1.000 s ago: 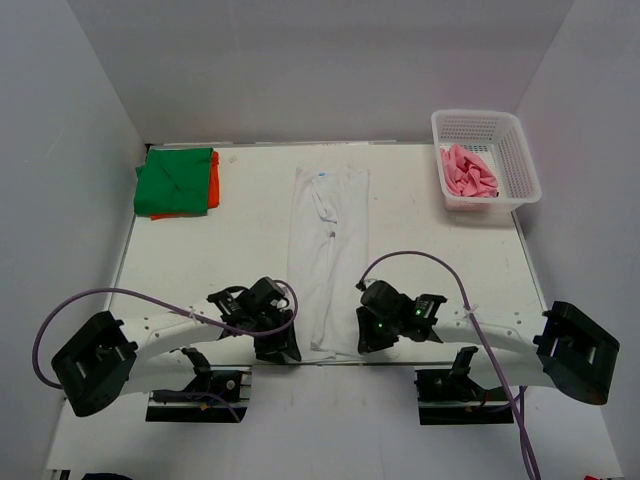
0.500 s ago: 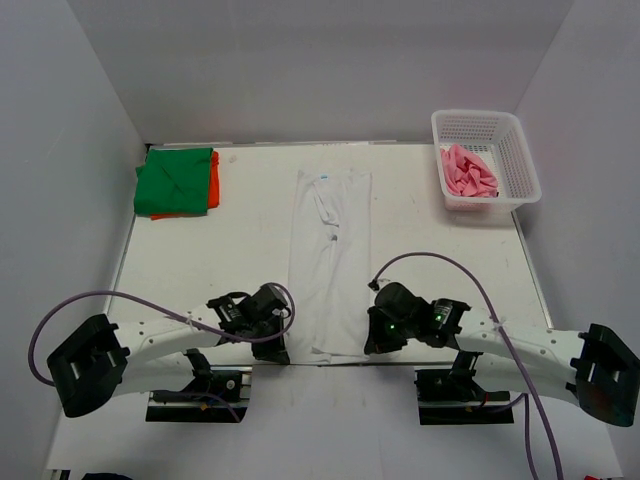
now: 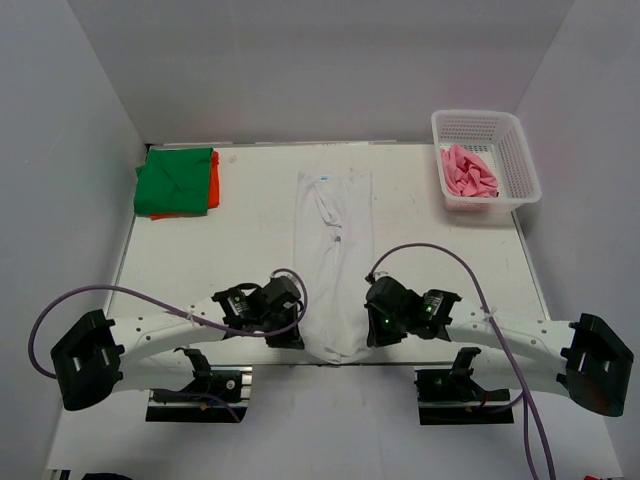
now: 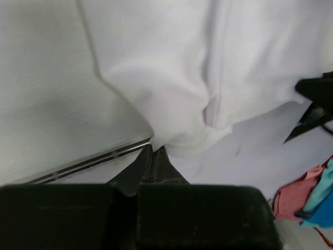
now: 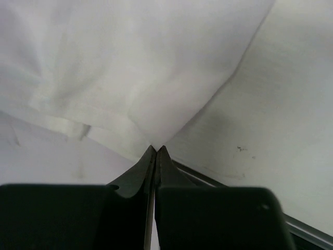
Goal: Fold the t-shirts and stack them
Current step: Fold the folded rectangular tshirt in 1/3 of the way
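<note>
Overhead view: a white shirt (image 3: 333,250) lies as a long, narrow strip down the centre of the table (image 3: 220,250). Its collar end, with a small blue label, points to the top of the frame. Its hem end reaches the near table edge at lower centre, where the cloth is gathered into a rounded bunch between the two arms.

The left claw (image 3: 290,338) sits at the lower-left corner of the strip and the right claw (image 3: 376,335) at the lower-right corner. Each touches the cloth.

Left wrist view: the left claw (image 4: 153,151) is clenched. Its two dark fingers are pressed together at the bottom centre, and the white shirt (image 4: 208,78) runs down into their tips just beside the metal table edge.

Right wrist view: the right claw (image 5: 156,150) is likewise clenched. The white shirt (image 5: 130,78) is drawn into a taut point that ends between its fingertips.

At the upper left of the overhead view, a folded green shirt (image 3: 175,180) rests on an orange shirt (image 3: 213,180), whose edge shows along the right side. At the upper right, a crumpled pink shirt (image 3: 468,172) lies inside a white mesh basket (image 3: 525,165), well apart from the arms.
</note>
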### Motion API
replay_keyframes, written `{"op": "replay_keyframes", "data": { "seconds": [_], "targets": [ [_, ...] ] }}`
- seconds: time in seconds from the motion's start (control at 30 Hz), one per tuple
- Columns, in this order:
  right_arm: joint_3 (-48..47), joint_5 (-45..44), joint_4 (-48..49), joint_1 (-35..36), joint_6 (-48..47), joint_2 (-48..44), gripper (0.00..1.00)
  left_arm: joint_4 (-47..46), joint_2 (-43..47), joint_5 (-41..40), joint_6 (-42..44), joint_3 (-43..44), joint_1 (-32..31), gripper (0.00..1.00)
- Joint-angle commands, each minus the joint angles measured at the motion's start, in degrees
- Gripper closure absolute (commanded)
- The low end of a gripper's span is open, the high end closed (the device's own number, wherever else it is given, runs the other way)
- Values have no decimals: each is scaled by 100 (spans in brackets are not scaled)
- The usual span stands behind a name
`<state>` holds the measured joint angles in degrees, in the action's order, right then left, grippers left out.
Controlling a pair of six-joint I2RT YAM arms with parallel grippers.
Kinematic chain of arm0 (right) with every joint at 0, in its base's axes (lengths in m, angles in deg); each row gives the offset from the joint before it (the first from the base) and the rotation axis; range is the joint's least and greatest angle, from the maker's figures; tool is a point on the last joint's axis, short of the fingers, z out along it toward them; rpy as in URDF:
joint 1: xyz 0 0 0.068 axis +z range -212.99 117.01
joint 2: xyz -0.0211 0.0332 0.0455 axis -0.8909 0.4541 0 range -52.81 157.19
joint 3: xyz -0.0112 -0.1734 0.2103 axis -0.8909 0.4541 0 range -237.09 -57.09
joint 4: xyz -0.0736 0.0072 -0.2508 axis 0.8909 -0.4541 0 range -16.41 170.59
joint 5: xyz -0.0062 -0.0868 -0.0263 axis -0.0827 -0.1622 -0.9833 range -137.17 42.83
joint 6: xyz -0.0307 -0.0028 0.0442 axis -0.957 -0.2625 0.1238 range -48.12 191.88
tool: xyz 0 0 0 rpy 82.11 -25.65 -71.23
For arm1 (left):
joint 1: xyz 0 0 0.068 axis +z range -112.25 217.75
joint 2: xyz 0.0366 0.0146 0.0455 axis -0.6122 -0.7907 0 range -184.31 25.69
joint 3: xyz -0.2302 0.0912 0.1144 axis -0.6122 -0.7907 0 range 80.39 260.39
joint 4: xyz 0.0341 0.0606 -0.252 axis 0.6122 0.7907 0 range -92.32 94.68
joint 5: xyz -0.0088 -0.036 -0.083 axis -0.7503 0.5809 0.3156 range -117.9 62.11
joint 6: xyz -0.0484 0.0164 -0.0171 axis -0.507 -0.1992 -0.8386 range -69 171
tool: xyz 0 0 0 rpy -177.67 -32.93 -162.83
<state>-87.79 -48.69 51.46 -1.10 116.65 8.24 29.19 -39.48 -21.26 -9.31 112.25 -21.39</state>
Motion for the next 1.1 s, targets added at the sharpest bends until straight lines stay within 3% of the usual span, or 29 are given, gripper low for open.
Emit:
{"op": "replay_keyframes", "data": {
  "seconds": [0.0,0.2,0.27,0.5,0.83,1.07],
  "targets": [
    [-621,-822,-426,-19,-153,20,100,74,75,-863,125,688,-37,100],
    [-1500,-2568,-507,-141,-206,169,100,555,-391,-2022,336,1691,24,100],
    [-1631,-2783,-402,-212,-215,205,100,969,-496,-2724,39,2077,77,100],
    [-2141,-3907,266,-563,-556,670,100,760,-900,-4081,28,2834,191,100],
    [-2379,-3769,1075,-1152,-1119,1119,100,997,-2402,-4582,644,4213,744,100],
    [-2511,-3365,1523,-1626,-1374,1645,100,391,-2878,-4320,1127,4337,1106,100]
  ]
}}
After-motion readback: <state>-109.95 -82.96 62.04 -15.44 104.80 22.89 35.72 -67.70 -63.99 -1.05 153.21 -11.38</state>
